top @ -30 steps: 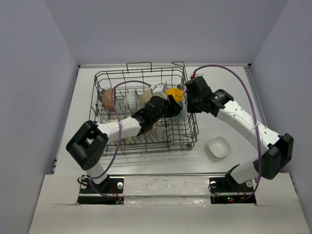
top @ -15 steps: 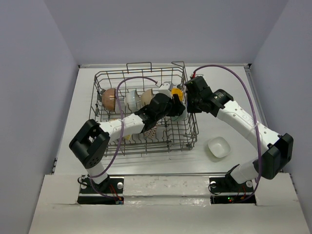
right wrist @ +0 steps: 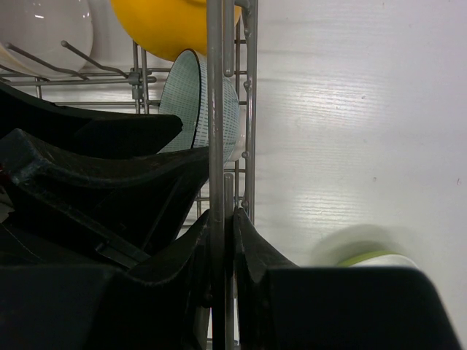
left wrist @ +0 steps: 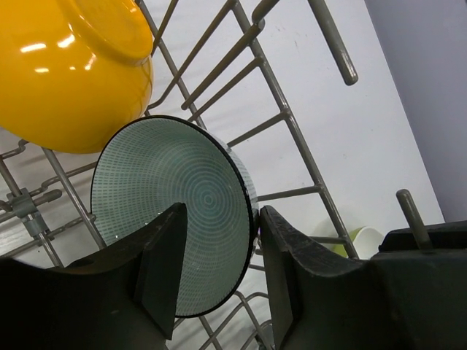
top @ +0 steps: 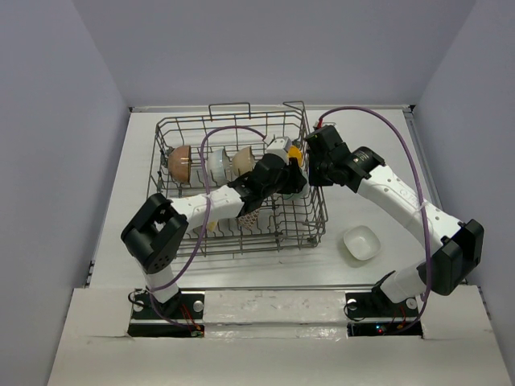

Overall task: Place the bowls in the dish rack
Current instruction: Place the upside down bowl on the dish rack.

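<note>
The grey wire dish rack [top: 187, 121] stands at mid table. My left gripper [top: 291, 178] reaches into its right end. In the left wrist view the left gripper [left wrist: 221, 219] is closing on the rim of a teal patterned bowl [left wrist: 175, 182], one finger inside and one outside. The bowl stands on edge beside an orange-yellow bowl [left wrist: 66, 73]. My right gripper [top: 310, 173] is shut on an upright wire of the rack's right wall [right wrist: 215, 109]. A squarish white bowl [top: 360, 242] lies on the table right of the rack.
A brown bowl [top: 180, 161], a white bowl [top: 217, 163] and a tan bowl [top: 241, 159] stand in a row in the rack. A speckled bowl [top: 251, 215] lies under my left arm.
My left gripper has been closing on the teal bowl beside the orange-yellow bowl by the rack's right wall. The right arm has stayed put.
</note>
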Controlling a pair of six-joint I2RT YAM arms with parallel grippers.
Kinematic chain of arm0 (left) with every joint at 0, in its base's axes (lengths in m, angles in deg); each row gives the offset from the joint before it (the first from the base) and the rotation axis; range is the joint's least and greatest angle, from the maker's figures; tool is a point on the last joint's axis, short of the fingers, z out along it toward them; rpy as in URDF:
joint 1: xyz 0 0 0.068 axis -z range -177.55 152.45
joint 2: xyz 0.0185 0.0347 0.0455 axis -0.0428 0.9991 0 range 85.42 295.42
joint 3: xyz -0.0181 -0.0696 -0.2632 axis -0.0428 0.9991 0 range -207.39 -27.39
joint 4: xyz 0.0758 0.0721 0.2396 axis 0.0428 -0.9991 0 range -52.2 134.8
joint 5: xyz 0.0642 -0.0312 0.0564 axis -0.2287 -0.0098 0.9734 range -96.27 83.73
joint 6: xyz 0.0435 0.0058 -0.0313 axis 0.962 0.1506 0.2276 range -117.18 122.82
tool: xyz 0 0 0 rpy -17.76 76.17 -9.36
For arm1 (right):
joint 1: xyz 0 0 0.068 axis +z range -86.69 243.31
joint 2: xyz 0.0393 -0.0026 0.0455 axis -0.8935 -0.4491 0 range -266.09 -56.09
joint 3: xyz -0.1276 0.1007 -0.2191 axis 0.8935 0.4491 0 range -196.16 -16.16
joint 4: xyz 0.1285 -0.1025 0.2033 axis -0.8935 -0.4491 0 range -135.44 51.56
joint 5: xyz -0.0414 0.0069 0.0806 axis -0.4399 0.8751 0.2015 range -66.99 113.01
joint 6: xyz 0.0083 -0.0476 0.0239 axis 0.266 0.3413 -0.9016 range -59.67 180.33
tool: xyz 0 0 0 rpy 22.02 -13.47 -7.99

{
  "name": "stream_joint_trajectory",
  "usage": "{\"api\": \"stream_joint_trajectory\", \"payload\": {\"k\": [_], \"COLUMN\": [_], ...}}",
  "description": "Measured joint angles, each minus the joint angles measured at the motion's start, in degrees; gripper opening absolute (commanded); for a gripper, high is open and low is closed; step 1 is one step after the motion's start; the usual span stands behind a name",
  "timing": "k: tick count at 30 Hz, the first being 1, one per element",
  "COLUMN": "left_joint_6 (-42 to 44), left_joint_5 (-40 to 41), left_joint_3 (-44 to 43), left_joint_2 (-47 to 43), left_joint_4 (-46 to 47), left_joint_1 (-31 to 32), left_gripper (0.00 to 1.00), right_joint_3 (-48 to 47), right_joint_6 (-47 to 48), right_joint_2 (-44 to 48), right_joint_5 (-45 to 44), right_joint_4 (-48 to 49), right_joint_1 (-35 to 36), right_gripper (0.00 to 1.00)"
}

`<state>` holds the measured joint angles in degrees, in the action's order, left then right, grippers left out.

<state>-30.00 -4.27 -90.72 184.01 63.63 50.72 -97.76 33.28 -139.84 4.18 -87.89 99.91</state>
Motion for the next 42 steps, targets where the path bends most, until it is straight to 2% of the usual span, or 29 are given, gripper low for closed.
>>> {"api": "stream_joint_trajectory", "payload": {"k": [4, 8, 10, 12, 14, 22, 26, 31, 42], "left_joint_6": [0.5, 0.8, 0.9, 1.0, 0.8, -1.0, -3.8, -8.7, -14.1], "left_joint_5": [-0.2, -0.8, -1.0, -1.1, -1.3, -1.0, -1.5, -2.6, -2.7], "left_joint_3": [-0.8, -1.6, -1.7, -2.3, -3.5, -2.9, 1.0, 8.2, 12.7], "left_joint_2": [0.3, 0.7, 0.7, 0.7, 1.0, 0.7, -1.6, -6.4, -9.8], "left_joint_4": [-0.7, -0.7, -0.7, -1.4, -3.3, -3.0, 0.6, 6.7, 9.5], "left_joint_1": [0.2, 0.5, 0.7, 0.8, 0.8, 0.7, 0.3, -1.5, -3.0], "left_gripper": [0.42, 0.25, 0.19, 0.09, 0.06, 0.04, 0.0, 0.0, 0.0], "right_joint_3": [0.0, 0.0, 0.0, 0.0, 0.0, 0.0, 0.0, 0.0, 0.0], "right_joint_6": [0.0, 0.0, 0.0, 0.0, 0.0, 0.0, 0.0, -0.1, -0.2], "right_joint_2": [0.0, 0.0, 0.0, 0.0, 0.0, 0.0, 0.0, 0.0, 0.0], "right_joint_5": [0.0, 0.0, 0.0, 0.0, -0.1, -0.2, -0.1, -0.1, -0.1], "right_joint_4": [0.0, 0.0, 0.0, 0.0, 0.0, 0.0, 0.0, 0.1, 0.1], "right_joint_1": [0.0, 0.0, 0.0, 0.0, 0.0, 0.1, 0.1, 0.2, 0.2], "right_gripper": [0.07, 0.07, 0.07, 0.07, 0.07, 0.07, 0.07, 0.07, 0.07]}}
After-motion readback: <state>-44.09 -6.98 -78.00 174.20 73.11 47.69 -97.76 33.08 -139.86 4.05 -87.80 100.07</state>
